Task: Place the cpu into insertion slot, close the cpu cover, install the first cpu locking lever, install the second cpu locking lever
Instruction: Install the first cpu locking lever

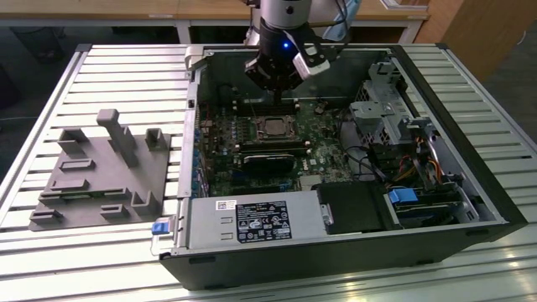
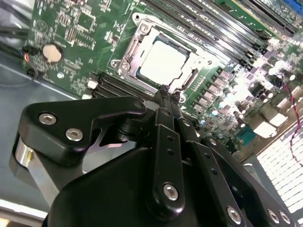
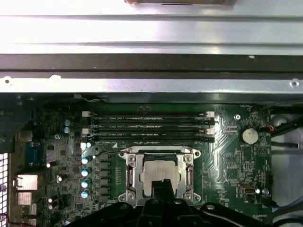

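Second wrist view: gripper (image 2: 169, 97) jaws pressed together, empty, with the cpu (image 2: 161, 64) seated in the insertion slot (image 2: 176, 43) just ahead of them under the closed-looking cpu cover (image 2: 134, 47); cover likely thin stiff metal, press its frame edge, not the fragile chip.

A pale slatted metal tabletop (image 1: 109, 69) takes most of the exterior view, and bright light shines on its slats at the near edge. Behind it stands a light brown wooden desk with white legs (image 1: 109, 9). At the exterior view's right rises a brown wooden panel (image 1: 482, 25). The floor (image 1: 514, 75) is dark grey.
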Controlling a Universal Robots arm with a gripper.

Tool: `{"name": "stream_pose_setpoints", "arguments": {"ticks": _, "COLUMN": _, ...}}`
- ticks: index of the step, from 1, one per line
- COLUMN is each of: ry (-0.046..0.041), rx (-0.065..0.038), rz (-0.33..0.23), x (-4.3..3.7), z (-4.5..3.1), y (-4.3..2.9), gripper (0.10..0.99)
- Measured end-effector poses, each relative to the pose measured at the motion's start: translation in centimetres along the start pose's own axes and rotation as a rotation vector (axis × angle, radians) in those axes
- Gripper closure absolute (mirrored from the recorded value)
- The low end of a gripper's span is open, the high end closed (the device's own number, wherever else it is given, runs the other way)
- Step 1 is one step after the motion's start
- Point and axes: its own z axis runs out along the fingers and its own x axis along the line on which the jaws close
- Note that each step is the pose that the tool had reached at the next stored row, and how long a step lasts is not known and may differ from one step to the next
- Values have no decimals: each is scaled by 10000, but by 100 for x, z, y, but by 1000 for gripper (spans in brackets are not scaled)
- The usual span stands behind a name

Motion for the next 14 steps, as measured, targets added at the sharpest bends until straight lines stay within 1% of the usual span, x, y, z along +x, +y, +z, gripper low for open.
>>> {"name": "stream_pose_setpoints", "arguments": {"ticks": 3, "ry": 30, "rx": -8, "rz": -545, "x": 0, "z": 2, "y": -1, "gripper": 969}}
{"name": "stream_pose_setpoints", "arguments": {"ticks": 5, "ry": 41, "rx": -12, "rz": -784, "x": 1, "z": 3, "y": -1, "gripper": 969}}
{"name": "stream_pose_setpoints", "arguments": {"ticks": 8, "ry": 45, "rx": -15, "rz": -873, "x": 8, "z": 6, "y": -1, "gripper": 969}}
{"name": "stream_pose_setpoints", "arguments": {"ticks": 14, "ry": 45, "rx": -15, "rz": -872, "x": 107, "z": 5, "y": -2, "gripper": 969}}
